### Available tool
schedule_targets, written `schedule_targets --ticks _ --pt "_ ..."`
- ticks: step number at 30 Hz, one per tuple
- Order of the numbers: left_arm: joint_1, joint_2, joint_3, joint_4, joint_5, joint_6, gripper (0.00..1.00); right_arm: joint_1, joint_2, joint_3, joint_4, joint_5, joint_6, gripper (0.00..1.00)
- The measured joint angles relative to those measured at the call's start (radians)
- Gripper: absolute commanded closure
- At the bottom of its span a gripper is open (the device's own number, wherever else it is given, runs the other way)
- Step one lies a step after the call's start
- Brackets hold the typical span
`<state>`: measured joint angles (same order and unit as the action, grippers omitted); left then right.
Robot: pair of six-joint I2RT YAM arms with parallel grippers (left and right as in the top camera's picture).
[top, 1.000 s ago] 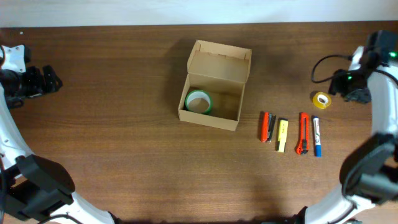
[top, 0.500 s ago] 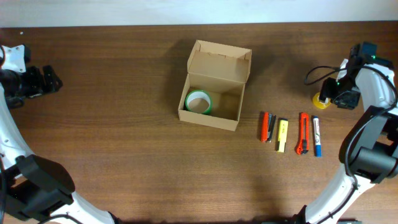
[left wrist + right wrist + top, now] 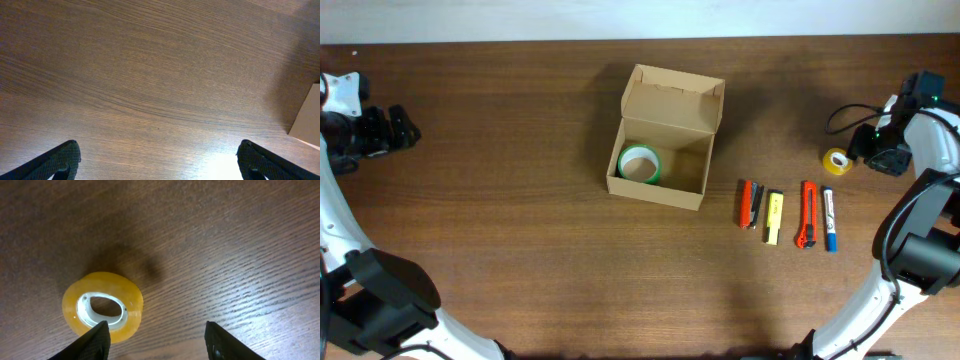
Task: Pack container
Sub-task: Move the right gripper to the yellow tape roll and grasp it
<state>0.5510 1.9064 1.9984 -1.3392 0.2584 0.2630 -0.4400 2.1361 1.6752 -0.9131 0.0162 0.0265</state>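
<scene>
The tan cardboard container (image 3: 662,150) stands open mid-table, its lid up at the back, with a green tape roll (image 3: 640,164) inside at the left. A yellow tape roll (image 3: 836,160) lies flat on the table at the far right; it also shows in the right wrist view (image 3: 102,307). My right gripper (image 3: 872,152) is open just to the right of it, above the table; in the right wrist view (image 3: 157,340) its left finger overlaps the roll's edge. My left gripper (image 3: 395,128) is open and empty at the far left; in the left wrist view (image 3: 160,162) only bare wood lies between the fingers.
Right of the container lie a red-and-black stapler (image 3: 750,203), a yellow highlighter (image 3: 773,217), an orange box cutter (image 3: 807,227) and a blue-capped marker (image 3: 829,219). A corner of the container shows in the left wrist view (image 3: 307,120).
My right gripper moved in to the yellow roll, then drew back a little to the right. The roll, the container and the left arm have not moved.
</scene>
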Motion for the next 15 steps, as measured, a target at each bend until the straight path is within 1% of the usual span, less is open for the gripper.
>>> schedule_targets --ticks 9,15 --pt "0.000 0.000 0.000 0.000 0.000 0.000 0.00 0.000 0.004 0.000 0.029 -0.019 0.015 0.38" --pt "0.000 0.000 0.000 0.000 0.000 0.000 0.00 0.000 0.050 0.000 0.029 -0.045 0.037 0.39"
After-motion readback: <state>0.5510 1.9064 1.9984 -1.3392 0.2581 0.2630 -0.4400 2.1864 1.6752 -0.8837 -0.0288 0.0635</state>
